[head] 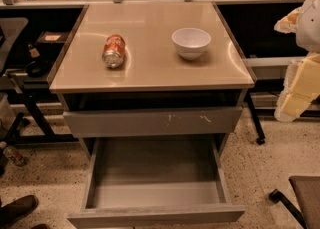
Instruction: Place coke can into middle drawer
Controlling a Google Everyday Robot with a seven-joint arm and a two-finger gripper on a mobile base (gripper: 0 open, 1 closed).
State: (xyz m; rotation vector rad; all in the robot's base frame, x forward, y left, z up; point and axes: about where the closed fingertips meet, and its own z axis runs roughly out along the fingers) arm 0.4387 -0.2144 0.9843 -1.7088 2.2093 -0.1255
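The cabinet top (150,73) is seen left of the gripper (299,85), whose grip cannot be told, the middle drawer (155,173) is pulled open down-left of it, and the white bowl (191,42) and, farther left, the toppled coke can (114,51) are rested on that top.

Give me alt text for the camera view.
A red coke can lies on its side on the left of a tan cabinet top, with a white bowl upright to its right. Below, the middle drawer is pulled open under a shut, scuffed drawer front. The gripper is in view with part of the robot's arm at the right edge.
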